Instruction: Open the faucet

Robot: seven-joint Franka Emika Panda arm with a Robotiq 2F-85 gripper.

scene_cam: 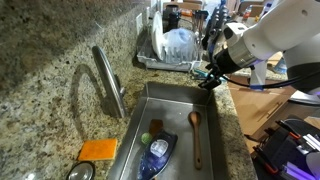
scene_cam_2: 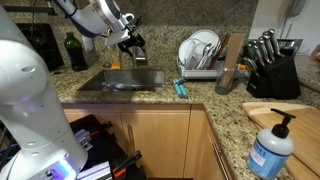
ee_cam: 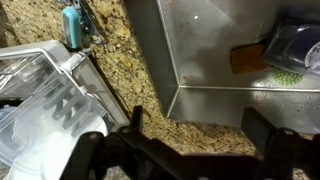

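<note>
Plainly the step in hand is the approach. The gripper (scene_cam: 208,78) hangs over the corner of the sink (scene_cam: 176,104) next to the rack (scene_cam: 165,48). The faucet (scene_cam: 104,78) stands on the countertop (scene_cam: 50,60) at the same long side of the sink as the gripper, not far from it, with its spout arching toward the basin. The wrist view shows the jaws spread wide with nothing between them, looking down on the sink corner and the granite; the faucet is not in that view at all.

To do this well, I judge the arm should move along the basin high rather than dip, so that it clears the spoon (scene_cam: 196,135) and the other things lying in the sink. It should also turn until the faucet shows in the wrist view before any descent.

The handle is too small to make out for certain. Something sits low at the base on the sink side, but which way it travels cannot be told. A slow final approach suits that doubt: jaws wide, coming in beside the handle and clear of the spout, then a light, steady push. The likely slips are knocking the slim spout sideways or sliding off the smooth steel
</note>
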